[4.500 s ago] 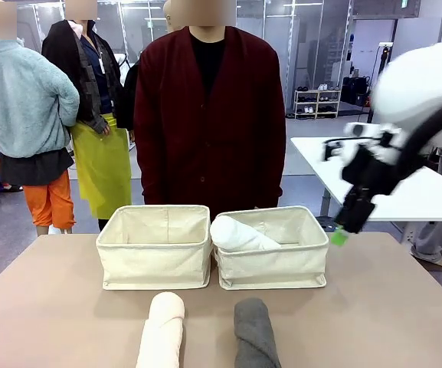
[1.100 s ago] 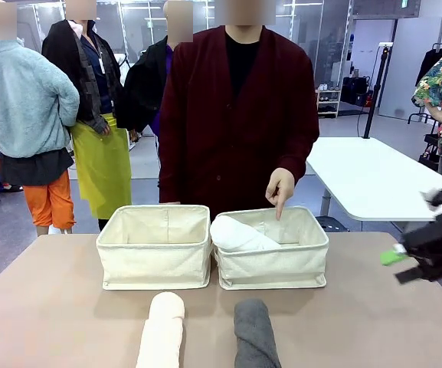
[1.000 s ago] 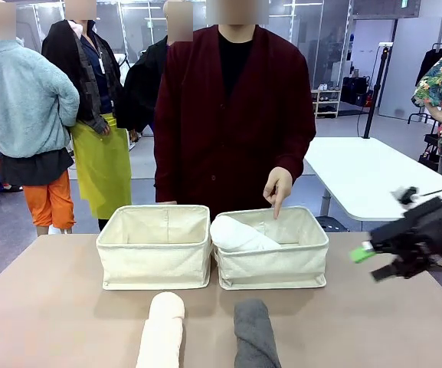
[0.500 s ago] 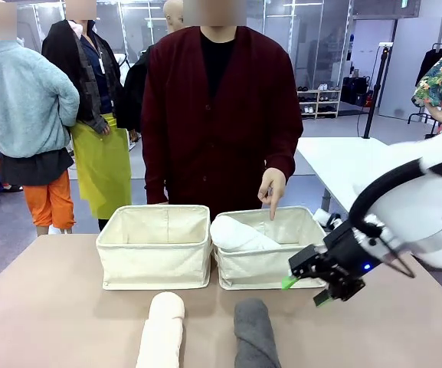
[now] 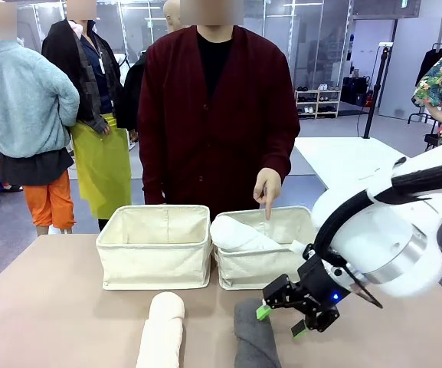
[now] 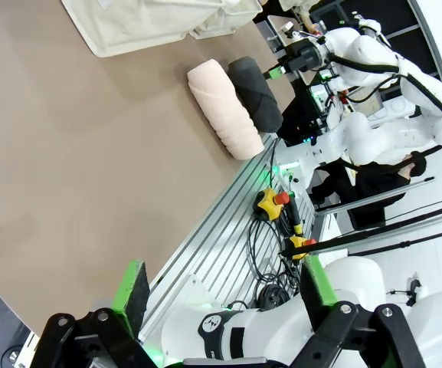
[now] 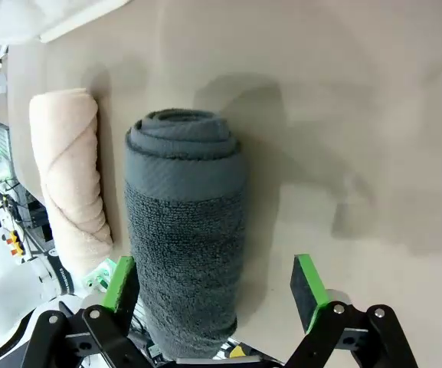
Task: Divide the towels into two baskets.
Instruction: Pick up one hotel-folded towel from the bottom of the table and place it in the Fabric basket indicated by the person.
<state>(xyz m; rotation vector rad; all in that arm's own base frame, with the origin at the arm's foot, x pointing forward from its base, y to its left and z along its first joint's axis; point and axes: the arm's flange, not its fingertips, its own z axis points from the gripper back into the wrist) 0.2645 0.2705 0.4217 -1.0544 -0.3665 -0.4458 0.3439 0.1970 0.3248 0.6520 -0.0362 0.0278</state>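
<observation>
Though poised over the grey towel (image 7: 186,230), gripping nothing with the right gripper (image 5: 280,321), jaws wide; left gripper (image 6: 227,287) likewise wide.

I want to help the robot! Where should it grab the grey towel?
Probably around its middle, from above, one finger each side. The dark grey towel lies flat, a soft round roll, narrower than the open right gripper hovering over it.

Tan table (image 5: 52,307), left basket (image 5: 153,264), right basket (image 5: 251,270) beside it, cream towel (image 5: 162,331) beside dark grey towel (image 5: 250,349)
</observation>
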